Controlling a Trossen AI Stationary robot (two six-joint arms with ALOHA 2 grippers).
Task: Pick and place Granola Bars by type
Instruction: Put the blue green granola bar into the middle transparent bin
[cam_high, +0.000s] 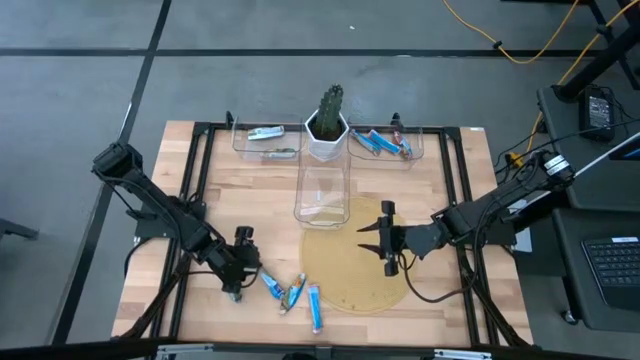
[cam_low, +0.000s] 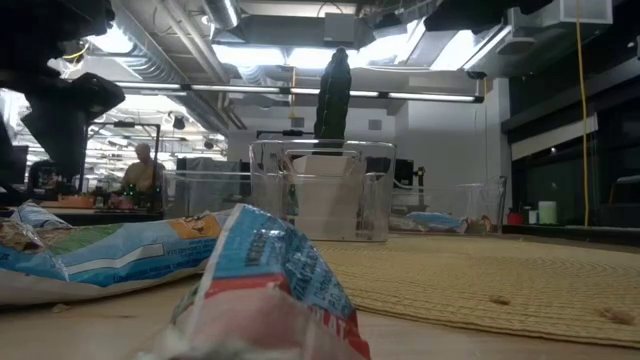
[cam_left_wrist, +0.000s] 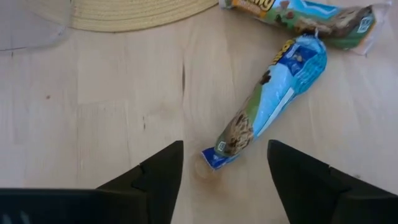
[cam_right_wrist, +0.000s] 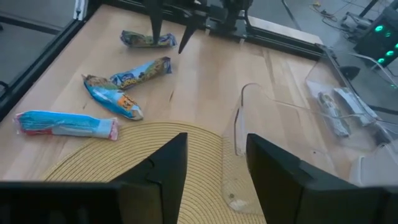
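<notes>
Wooden table; straw mat, bins, bars.

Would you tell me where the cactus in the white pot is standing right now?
In the high view, the cactus in the white pot stands at the table's far edge, centred between two clear bins and behind a third, taller clear bin.

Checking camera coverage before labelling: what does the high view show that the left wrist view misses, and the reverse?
Only the high view: both arms, the right gripper open over the woven mat, the cactus pot and most of the clear bins. Only the left wrist view: print on a blue bar beyond the open left gripper. Both: loose bars on the wooden table.
</notes>
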